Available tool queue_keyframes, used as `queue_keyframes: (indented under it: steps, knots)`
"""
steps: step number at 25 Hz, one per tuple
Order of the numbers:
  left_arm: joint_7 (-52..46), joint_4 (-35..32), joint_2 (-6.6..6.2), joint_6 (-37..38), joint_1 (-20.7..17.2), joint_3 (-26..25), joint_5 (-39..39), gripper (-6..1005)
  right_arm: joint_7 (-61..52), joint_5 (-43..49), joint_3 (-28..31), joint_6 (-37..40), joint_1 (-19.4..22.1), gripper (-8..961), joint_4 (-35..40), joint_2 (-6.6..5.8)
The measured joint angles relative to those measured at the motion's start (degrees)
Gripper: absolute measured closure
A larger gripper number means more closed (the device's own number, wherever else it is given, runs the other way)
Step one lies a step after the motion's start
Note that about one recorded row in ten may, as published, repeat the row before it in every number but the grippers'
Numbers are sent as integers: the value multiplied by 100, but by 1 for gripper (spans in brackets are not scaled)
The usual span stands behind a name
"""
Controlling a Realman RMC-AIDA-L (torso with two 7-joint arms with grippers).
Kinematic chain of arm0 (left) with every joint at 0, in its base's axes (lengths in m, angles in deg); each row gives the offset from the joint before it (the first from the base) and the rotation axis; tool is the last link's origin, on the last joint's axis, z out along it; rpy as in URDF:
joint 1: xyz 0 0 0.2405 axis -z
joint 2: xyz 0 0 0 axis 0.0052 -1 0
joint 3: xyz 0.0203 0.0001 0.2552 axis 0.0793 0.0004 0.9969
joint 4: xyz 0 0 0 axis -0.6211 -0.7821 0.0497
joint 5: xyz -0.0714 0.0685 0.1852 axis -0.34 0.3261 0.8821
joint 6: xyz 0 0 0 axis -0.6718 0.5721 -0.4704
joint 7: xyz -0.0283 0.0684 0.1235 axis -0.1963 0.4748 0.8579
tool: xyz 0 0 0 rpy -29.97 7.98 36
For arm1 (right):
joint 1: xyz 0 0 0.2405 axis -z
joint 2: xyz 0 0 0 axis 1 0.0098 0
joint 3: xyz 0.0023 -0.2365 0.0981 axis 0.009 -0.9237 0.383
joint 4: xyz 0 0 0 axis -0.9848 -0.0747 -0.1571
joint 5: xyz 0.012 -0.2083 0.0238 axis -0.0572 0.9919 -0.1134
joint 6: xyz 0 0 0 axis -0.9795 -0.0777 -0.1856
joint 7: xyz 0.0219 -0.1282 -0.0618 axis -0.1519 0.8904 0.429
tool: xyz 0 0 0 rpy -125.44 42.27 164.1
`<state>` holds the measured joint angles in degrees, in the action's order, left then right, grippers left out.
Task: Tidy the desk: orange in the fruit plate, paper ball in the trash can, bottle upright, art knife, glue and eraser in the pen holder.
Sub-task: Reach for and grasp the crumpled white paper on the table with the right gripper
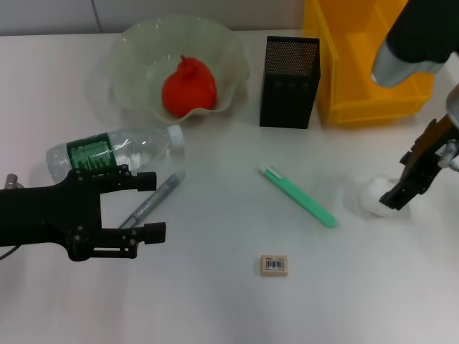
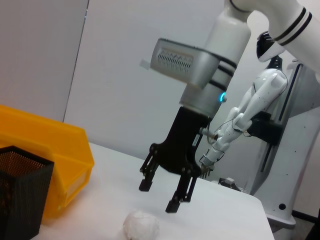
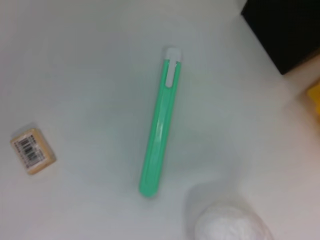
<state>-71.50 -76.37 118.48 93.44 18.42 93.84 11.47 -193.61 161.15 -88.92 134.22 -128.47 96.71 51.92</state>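
The orange [image 1: 188, 86] lies in the fruit plate [image 1: 136, 43]. On its side at the left is the bottle [image 1: 107, 152], and the glue [image 1: 152, 201] lies just beside it. My left gripper [image 1: 152, 206] hovers open over the glue. The art knife [image 1: 297, 196] [image 3: 159, 125] rests mid-table, with the eraser [image 1: 274, 265] [image 3: 33, 151] nearer the front. At the right sits the paper ball [image 1: 371, 197] [image 2: 141, 226] [image 3: 230, 225]. Just above it my right gripper [image 1: 401, 188] [image 2: 159, 196] hangs open. The pen holder [image 1: 288, 81] [image 2: 20, 195] and the trash can [image 1: 366, 64] [image 2: 55, 150] stand at the back.
The pen holder stands between the fruit plate and the trash can, close to both. The white table [image 1: 215, 308] runs on toward the front edge. In the left wrist view the robot's white body [image 2: 270, 95] stands behind the table.
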Motion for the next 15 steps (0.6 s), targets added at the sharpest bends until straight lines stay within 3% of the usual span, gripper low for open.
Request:
queue_keyframes:
  steps: [9, 15]
  knots:
    - [0, 40, 16, -78, 1, -66, 106, 181, -29, -34, -177, -461, 3, 148, -413, 6]
    - [0, 103, 51, -189, 65, -122, 275, 184, -96, -30, -595, -881, -12, 129, -725, 13]
